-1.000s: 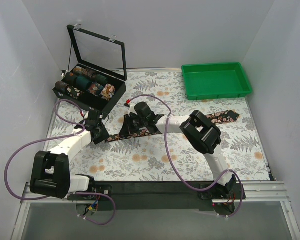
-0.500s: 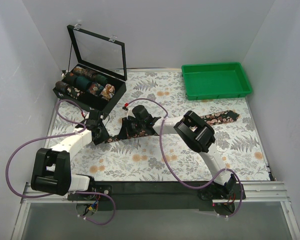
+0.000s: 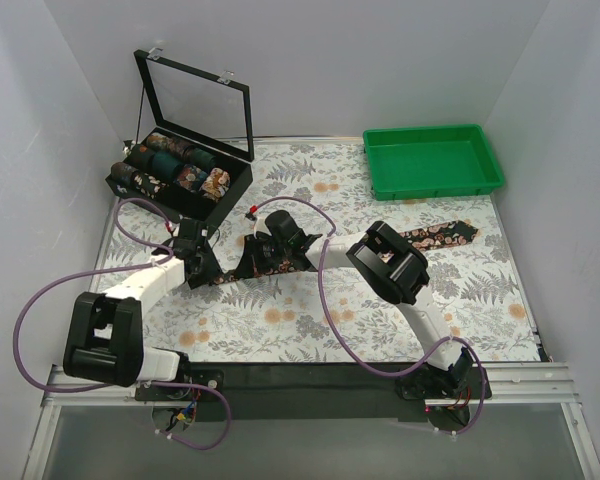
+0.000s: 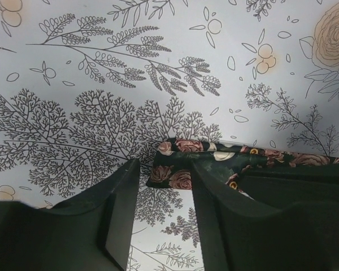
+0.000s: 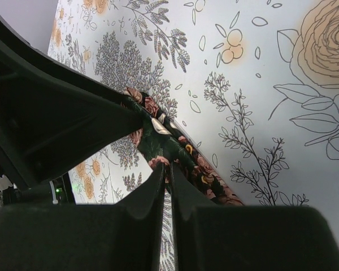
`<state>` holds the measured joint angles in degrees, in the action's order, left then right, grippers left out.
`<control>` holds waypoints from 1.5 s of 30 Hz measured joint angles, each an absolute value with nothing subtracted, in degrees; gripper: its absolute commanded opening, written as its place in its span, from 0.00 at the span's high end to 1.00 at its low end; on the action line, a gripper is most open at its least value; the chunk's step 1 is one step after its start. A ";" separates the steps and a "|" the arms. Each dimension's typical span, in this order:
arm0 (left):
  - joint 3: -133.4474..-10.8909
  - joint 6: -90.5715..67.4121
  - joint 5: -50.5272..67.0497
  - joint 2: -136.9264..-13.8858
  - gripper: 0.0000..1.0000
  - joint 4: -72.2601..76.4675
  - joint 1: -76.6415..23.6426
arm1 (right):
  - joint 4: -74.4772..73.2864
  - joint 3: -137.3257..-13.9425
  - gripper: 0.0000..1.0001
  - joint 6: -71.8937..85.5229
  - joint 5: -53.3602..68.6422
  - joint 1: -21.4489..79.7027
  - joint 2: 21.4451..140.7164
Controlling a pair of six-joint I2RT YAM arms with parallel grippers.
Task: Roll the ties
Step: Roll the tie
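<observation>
The near half of the tabletop [image 3: 280, 330] is open for passage, and so is the far middle between the black box [image 3: 180, 180] at the far-left corner, its glass lid [image 3: 195, 100] standing upright, and the green tray [image 3: 432, 160] at the far-right corner. The tie [image 3: 442, 234] lies flat across the middle, and both arms crowd over it. The left gripper [image 3: 204, 270] and right gripper [image 3: 254, 262] sit near each other just in front of the box with only a narrow gap between them, while purple cables [image 3: 326, 305] loop above the left side and the near middle.
</observation>
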<state>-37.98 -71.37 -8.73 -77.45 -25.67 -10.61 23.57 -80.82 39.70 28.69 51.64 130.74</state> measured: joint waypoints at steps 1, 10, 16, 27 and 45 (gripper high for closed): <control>-37.98 -71.31 -8.38 -77.84 0.65 -25.45 -10.61 | 23.66 -80.82 0.87 39.72 28.77 51.55 130.76; -38.24 -70.85 -7.46 -79.00 0.79 -25.06 -10.61 | 23.97 -80.82 0.87 39.86 29.15 51.33 130.89; -38.30 -70.87 -7.46 -79.05 0.80 -25.19 -10.61 | 24.38 -80.38 0.87 39.62 29.08 51.16 130.80; -38.44 -70.94 -7.44 -79.26 0.83 -25.21 -10.61 | 24.51 -77.84 0.87 38.63 28.45 50.46 128.86; -40.16 -71.11 -7.11 -79.40 0.92 -26.83 -10.61 | 25.15 -76.99 0.88 38.70 28.32 49.87 128.62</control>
